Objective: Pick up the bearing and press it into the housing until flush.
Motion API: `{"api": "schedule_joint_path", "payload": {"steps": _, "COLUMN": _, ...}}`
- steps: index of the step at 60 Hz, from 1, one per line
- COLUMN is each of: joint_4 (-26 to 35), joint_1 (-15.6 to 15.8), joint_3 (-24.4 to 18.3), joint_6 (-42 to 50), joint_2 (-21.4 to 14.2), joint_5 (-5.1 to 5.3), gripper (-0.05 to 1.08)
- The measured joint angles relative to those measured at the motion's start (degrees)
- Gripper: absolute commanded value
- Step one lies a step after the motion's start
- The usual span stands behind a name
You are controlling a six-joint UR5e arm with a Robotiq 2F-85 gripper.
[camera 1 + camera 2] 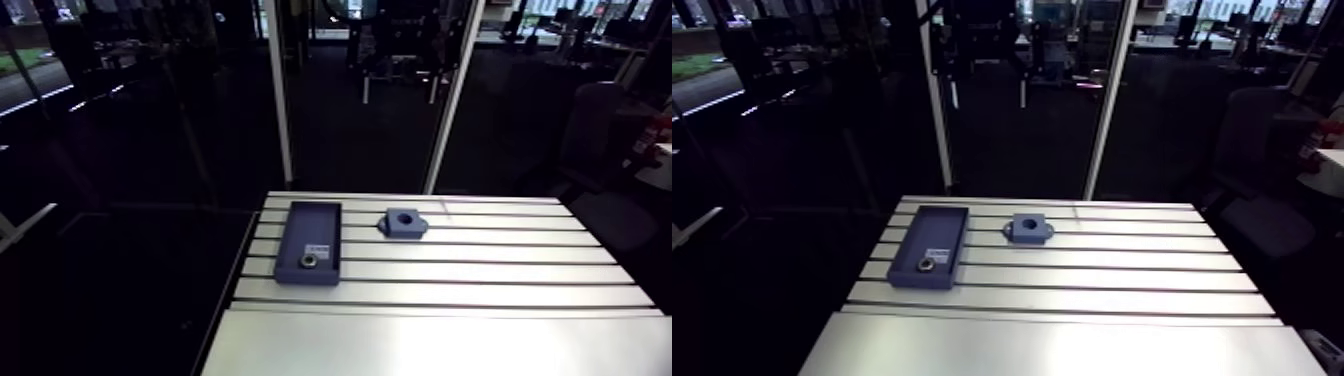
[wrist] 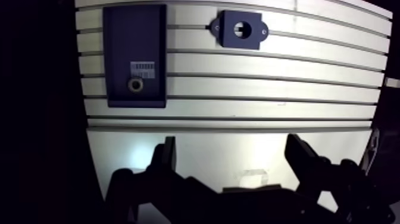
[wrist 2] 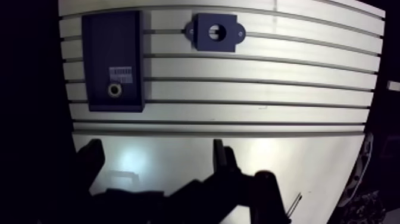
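Resting flat in the blue tray [image 2: 134,36], at the end nearer the tool [image 2: 232,143], the bearing [image 2: 136,84] lies just beside a small white label [image 2: 143,67]. The tool hangs well apart from both, over bare tabletop [image 2: 238,107], its 2 fingers spread wide with nothing between them. The housing [image 2: 255,31] sits apart from the tray on the same tabletop, its round bore facing up and empty.

By its look, the bearing is a small metal ring: stiff, dense for its size, smooth and probably slippery on its outer face. The best hold seems to be across the outer diameter, with the fingers squarely opposed and low, so that it goes into the bore level. A tilted grip would likely cock it there. The tray's end wall stands near it, which may crowd a finger on that side.

Count: 1 bearing, 1 housing, 1 tray, 1 label, 1 tool with 2 fingers.
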Motion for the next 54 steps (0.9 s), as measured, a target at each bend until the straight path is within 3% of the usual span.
{"api": "schedule_joint_path", "payload": {"steps": 12, "joint_4": -0.1, "joint_1": 0.9, "joint_3": 0.5, "joint_6": 1.0, "joint_2": 0.0, "joint_5": 0.09, "gripper": 0.00}}
{"api": "schedule_joint_path", "payload": {"steps": 22, "joint_4": -1.5, "joint_1": 3.3, "joint_3": 2.3, "joint_6": 3.8, "joint_2": 0.1, "joint_5": 0.04, "gripper": 0.00}}
{"api": "schedule_joint_path", "payload": {"steps": 37, "joint_4": -6.9, "joint_1": 6.8, "joint_3": 6.9, "joint_6": 9.4, "joint_2": 0.4, "joint_5": 0.08, "gripper": 0.00}}
{"api": "schedule_joint_path", "payload": {"steps": 54, "joint_4": -14.0, "joint_1": 8.0, "joint_3": 12.8, "joint_6": 12.1, "joint_2": 1.3, "joint_5": 0.24, "gripper": 0.00}}
